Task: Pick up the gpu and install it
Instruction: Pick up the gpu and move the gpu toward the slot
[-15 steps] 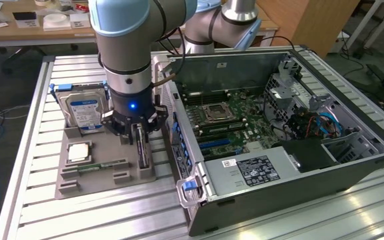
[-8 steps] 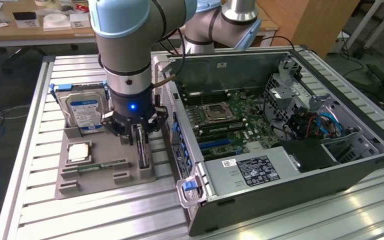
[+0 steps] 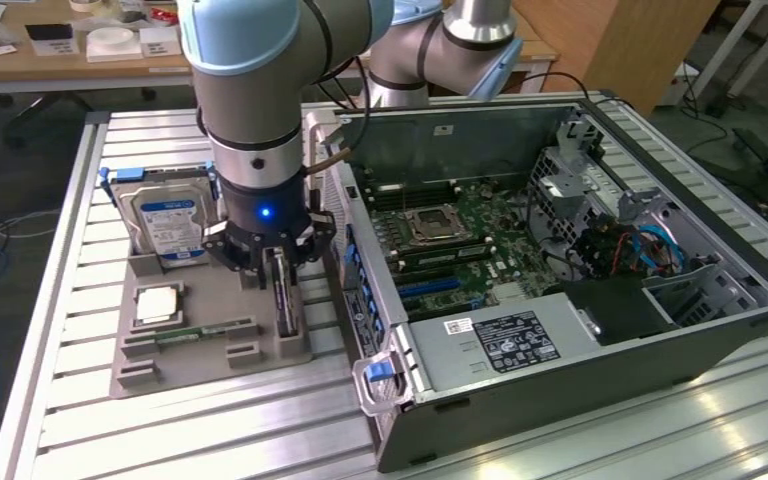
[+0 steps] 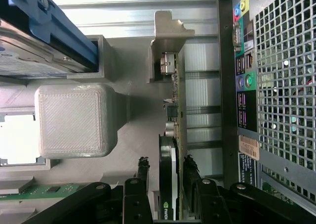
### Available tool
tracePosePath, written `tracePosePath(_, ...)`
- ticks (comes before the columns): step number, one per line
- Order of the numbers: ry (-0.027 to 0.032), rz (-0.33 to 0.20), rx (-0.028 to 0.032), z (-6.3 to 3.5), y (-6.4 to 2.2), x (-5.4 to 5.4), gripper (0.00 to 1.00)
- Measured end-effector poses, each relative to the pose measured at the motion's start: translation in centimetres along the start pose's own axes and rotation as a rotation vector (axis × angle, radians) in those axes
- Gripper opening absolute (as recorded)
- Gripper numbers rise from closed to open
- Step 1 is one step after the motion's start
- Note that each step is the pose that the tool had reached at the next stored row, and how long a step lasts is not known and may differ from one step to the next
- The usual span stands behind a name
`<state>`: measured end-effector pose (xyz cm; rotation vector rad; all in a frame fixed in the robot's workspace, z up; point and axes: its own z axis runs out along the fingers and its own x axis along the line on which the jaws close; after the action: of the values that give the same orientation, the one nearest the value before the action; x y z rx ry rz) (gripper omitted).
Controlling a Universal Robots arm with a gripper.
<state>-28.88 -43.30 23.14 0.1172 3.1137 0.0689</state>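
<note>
The gpu (image 3: 281, 297) stands on its long edge in a slot of the grey holder (image 3: 211, 352) on the exterior view's left, a thin dark card. My gripper (image 3: 277, 262) hangs straight down over it. In the wrist view the gpu (image 4: 174, 130) runs between my two black fingers (image 4: 143, 167), and my gripper (image 4: 167, 170) straddles the card's near end. A small gap shows between one finger and the card, while the other finger lies close against it. The jaws stand open and the card rests in the holder.
A silver hard drive with a blue label (image 3: 171, 222) stands at the holder's back, and a CPU (image 3: 160, 303) and a green RAM stick (image 3: 205, 331) lie on it. The open PC case (image 3: 704, 330) with its motherboard (image 3: 458, 240) lies close beside the holder, its rear panel (image 4: 276, 85) next to the card.
</note>
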Motion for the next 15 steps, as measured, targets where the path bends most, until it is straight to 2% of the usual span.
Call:
tracePosePath(5, 0.0000, 0.000, 0.0000, 0.00, 0.00, 0.00, 0.40)
tracePosePath(6, 0.0000, 0.000, 0.0000, 0.00, 0.00, 0.00, 0.33)
tracePosePath(12, -0.0001, 0.000, 0.0000, 0.00, 0.00, 0.00, 0.33)
tracePosePath(13, -0.0001, 0.000, 0.0000, 0.00, 0.00, 0.00, 0.32)
tracePosePath(14, 0.0001, 0.000, -0.0001, 0.00, 0.00, 0.00, 0.26)
tracePosePath(15, 0.0001, 0.000, 0.0000, 0.00, 0.00, 0.00, 0.26)
